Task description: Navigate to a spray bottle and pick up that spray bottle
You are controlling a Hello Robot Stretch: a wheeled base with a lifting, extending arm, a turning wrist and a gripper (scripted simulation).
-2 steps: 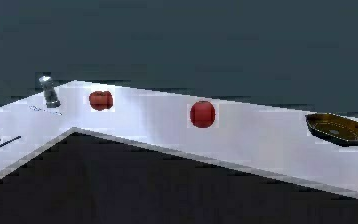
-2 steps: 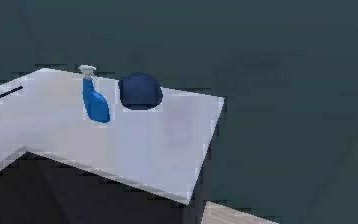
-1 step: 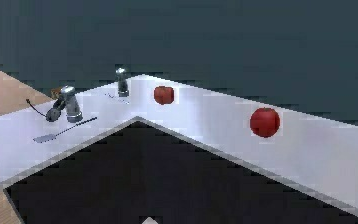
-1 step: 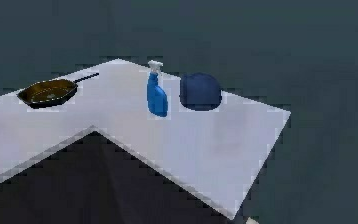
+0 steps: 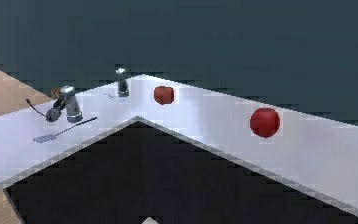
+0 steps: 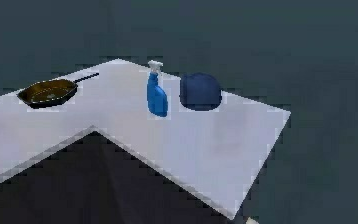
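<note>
A blue spray bottle (image 6: 157,91) with a pale trigger head stands upright on a white L-shaped counter (image 6: 227,140) in the arm side view, near the middle. Just to its right sits a dark blue rounded thing (image 6: 200,92), like a cap or bowl turned over.
A dark frying pan (image 6: 49,92) with a long handle lies at the counter's left in the arm side view. In the forward view the white counter (image 5: 207,120) carries two red round things (image 5: 164,95) (image 5: 264,122), a metal tap-like item (image 5: 68,103), a small shaker (image 5: 121,81) and a utensil (image 5: 62,130). Dark wall behind.
</note>
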